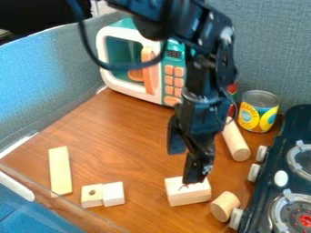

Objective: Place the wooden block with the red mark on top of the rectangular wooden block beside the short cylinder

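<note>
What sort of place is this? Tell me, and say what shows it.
Most likely a toy kitchen play area, set up on a wooden tabletop: it has a play microwave, a black toy stove and loose wooden blocks.

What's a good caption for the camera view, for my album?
Black claw over a wooden block, with a toy stove nearby.

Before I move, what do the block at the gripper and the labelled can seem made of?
The block looks like bare matte wood: pale tan, unpainted faces. The can looks like metal, from its smooth grey rim; its label could be paper.
</note>
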Controlling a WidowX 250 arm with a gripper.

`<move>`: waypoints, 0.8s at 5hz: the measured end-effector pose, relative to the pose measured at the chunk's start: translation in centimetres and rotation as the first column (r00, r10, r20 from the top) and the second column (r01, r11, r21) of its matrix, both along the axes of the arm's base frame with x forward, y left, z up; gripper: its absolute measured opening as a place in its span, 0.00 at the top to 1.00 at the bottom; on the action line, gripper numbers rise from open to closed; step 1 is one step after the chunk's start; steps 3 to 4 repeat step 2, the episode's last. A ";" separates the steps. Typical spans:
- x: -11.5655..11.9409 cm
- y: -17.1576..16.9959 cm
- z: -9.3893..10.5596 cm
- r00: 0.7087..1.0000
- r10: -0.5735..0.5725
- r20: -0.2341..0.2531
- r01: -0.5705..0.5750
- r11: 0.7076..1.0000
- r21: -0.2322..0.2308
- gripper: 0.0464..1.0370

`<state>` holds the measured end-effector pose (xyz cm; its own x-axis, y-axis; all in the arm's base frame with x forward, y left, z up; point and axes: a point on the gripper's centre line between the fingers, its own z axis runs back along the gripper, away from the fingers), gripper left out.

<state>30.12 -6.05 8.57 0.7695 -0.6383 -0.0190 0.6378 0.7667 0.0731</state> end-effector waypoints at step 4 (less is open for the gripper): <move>-1.4 1.3 1.9 0.994 0.111 -0.003 -0.111 0.994 0.001 0.04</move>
